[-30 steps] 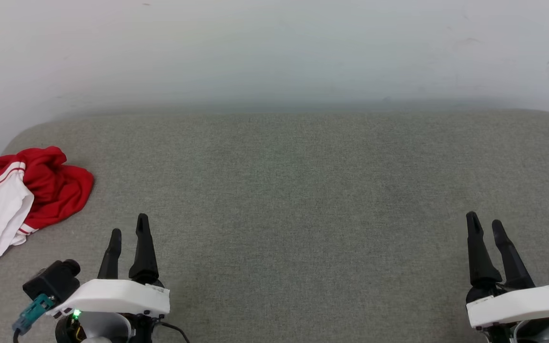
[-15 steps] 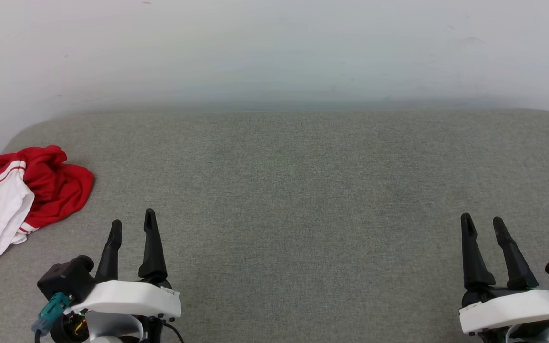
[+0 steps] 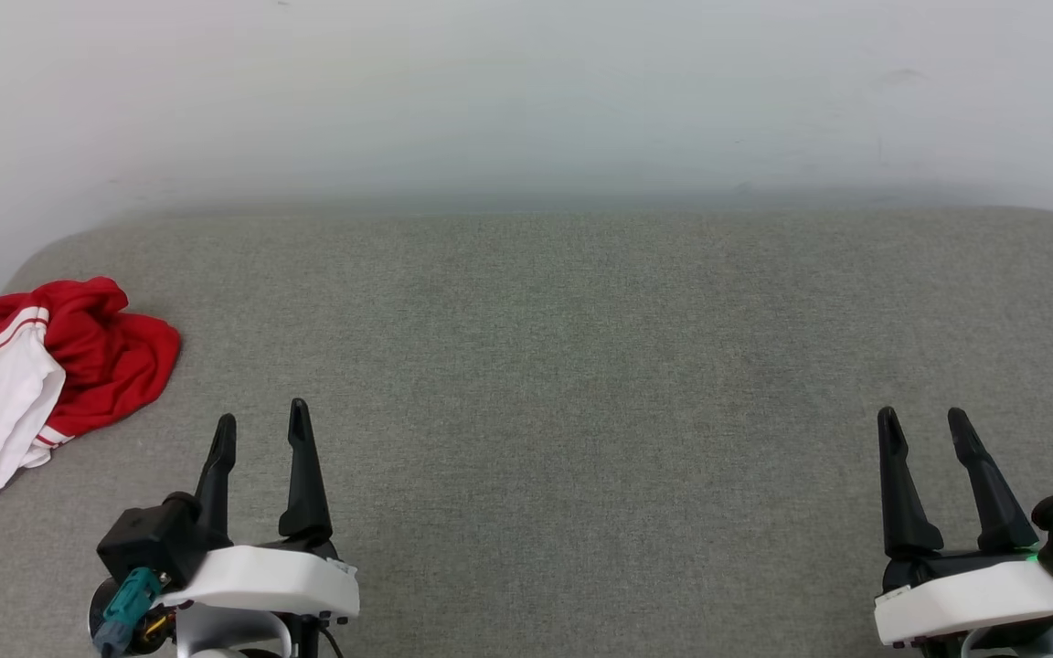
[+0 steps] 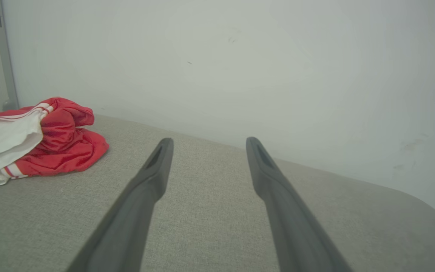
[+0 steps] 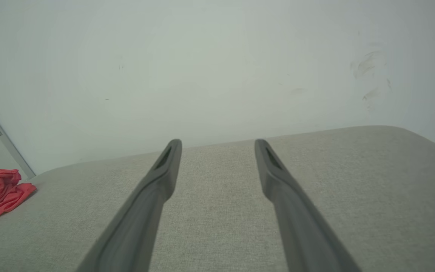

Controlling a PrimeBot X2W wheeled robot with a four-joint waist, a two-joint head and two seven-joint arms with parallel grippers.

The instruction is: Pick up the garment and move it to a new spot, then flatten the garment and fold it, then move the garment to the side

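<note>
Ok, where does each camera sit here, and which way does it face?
Head view: on the head, facing forward and down at the grey surface; left gripper and right gripper, open, in the bottom corners.
Left wrist view: on that wrist, facing along its fingers toward the wall.
Right wrist view: same, along its own fingers.
Shared: all three show the garment at left.

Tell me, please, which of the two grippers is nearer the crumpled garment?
The left gripper: the garment lies just ahead and left of it, whereas the right gripper sits far across the grey surface.
</note>
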